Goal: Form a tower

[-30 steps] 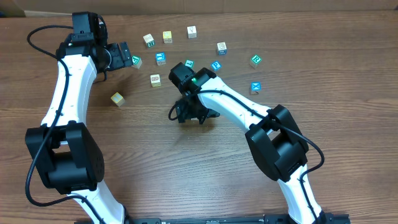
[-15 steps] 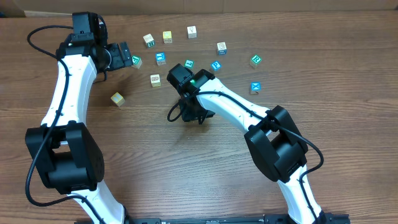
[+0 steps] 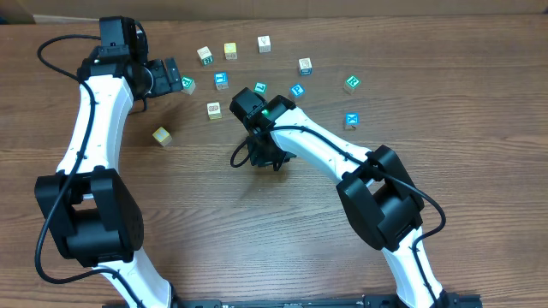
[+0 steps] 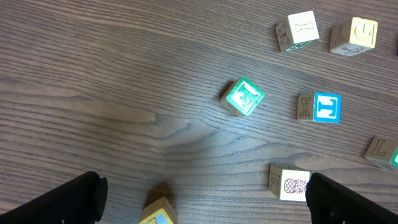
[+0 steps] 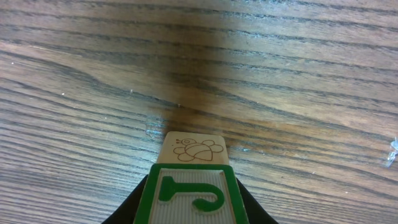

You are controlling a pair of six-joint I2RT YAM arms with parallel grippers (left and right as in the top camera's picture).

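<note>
Change since a second ago: the right gripper (image 3: pixel 261 156) has drawn its jaws in from a wide spread; the left arm has not moved.

Right hand: its fingers (image 5: pixel 124 211) press on both flanks of the J cube (image 5: pixel 191 190), so it is pinching that cube. The green J faces the wrist camera and a bee sketch lies on the face beyond.

Left gripper (image 3: pixel 171 75): spread wide, holding nothing, just beside the teal cube (image 4: pixel 243 96).

Tower: no stack shows in any view. The J cube is the one piece in hand, over bare table (image 3: pixel 445 214) and apart from the loose cubes (image 3: pixel 230 50) at the far side. You cannot tell whether it rests on the wood or whether anything lies under it.

Step, as judged: securing a cube for the tower.

To do it well:
- Keep the pinch on opposite flat faces, not across a corner.
- Hold it centred; the cube is small and likely to twist out.
- Raise it straight, without dragging.
- Set it square, and let go only once it is seated.
- Keep the left arm parked clear.
</note>
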